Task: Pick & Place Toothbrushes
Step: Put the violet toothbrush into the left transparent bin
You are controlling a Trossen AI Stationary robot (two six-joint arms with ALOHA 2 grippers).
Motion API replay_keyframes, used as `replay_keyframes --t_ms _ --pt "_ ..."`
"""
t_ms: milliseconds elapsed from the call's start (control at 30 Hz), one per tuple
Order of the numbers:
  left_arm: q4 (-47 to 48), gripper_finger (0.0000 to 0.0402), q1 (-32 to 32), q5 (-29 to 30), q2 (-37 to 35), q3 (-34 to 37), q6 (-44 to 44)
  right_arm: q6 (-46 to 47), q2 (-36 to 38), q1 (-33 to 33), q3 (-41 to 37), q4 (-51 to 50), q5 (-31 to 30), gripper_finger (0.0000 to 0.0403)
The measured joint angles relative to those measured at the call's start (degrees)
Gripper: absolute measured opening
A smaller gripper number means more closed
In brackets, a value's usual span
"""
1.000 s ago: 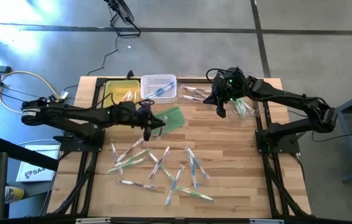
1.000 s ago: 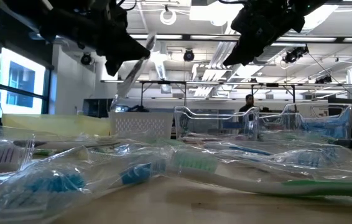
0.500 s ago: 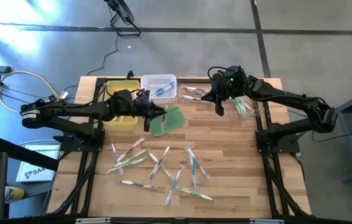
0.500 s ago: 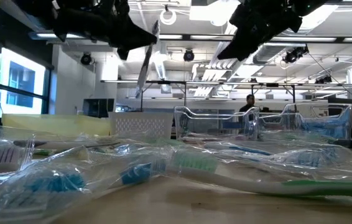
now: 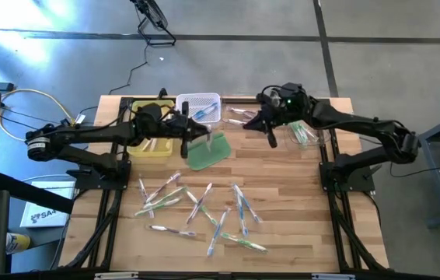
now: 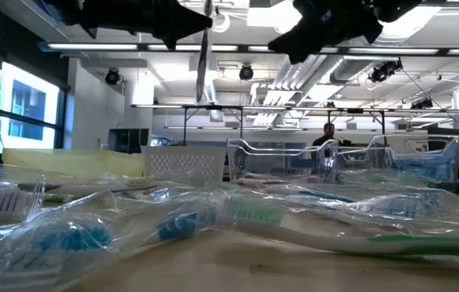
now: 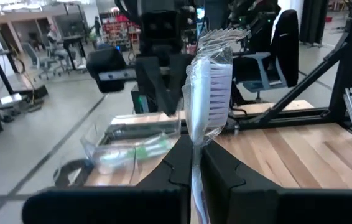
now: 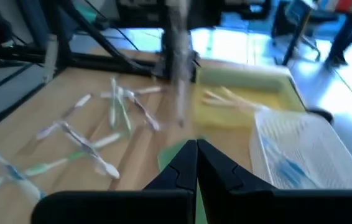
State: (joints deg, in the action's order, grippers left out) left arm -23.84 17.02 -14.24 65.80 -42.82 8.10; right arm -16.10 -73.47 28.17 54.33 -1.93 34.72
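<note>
While the wooden desk (image 5: 282, 187) carries everything, its far edge holds four containers in a row: a yellow tray (image 5: 147, 117) with a few toothbrushes lying in it, a white slotted basket (image 5: 198, 106) with a blue-handled brush inside, a clear tray (image 5: 311, 134), and another clear tray under the right arm with several green-and-white brushes. A flat green pad (image 5: 207, 150) lies just in front of the basket. Both dark arms reach inward over the far half of the desk. The left pincer (image 5: 190, 132) hovers in front of the white basket, above the green pad's far edge, its fingers pressed onto a wrapped toothbrush (image 7: 206, 93). In the low view that brush hangs almost vertical, long axis up and down (image 6: 203, 57); in the left wrist view its white bristle head points away from the pincer, the clear wrapper crinkled around it. The right pincer (image 5: 271, 134) is in the air beside the clear trays, and in its wrist view the two fingers (image 8: 179, 171) lie pressed together with nothing between them. Loose toothbrushes (image 5: 200, 208) are scattered over the near half of the desk, roughly ten though overlaps make the count unsure, most in shiny wrappers, with green, blue and white handles pointing every which way. A few more (image 5: 243, 117) lie in the clear tray next to the basket, long axes roughly across the desk.
</note>
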Motion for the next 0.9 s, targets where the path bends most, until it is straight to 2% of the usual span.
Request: replay_keyframes --t_ms 100,267,433,667,800,900 --pt "-0.02 0.0010 -0.02 0.02 0.00 -0.46 0.82 -0.01 -1.93 -2.78 0.00 4.83 -3.00 0.0003" --pt "-0.02 0.0010 -0.02 0.04 0.00 -0.49 0.85 -0.02 -5.47 -7.60 0.00 10.68 -13.16 0.0012" --pt "-0.02 0.0010 -0.13 0.04 0.02 -0.51 0.85 -0.19 -7.90 -11.15 0.00 14.70 -21.94 0.0070" --pt "-0.02 0.0010 -0.13 0.06 0.02 -0.53 1.30 3.90 -10.21 -13.78 0.00 19.67 -22.43 0.0175" --pt "-0.15 0.0010 -0.13 0.07 0.02 -0.56 2.12 6.20 -12.25 -14.09 0.00 23.17 -21.21 0.0204" --pt "-0.14 0.0010 -0.13 0.06 0.02 -0.56 2.14 8.20 -14.58 -14.33 0.00 26.34 -19.50 0.0208"
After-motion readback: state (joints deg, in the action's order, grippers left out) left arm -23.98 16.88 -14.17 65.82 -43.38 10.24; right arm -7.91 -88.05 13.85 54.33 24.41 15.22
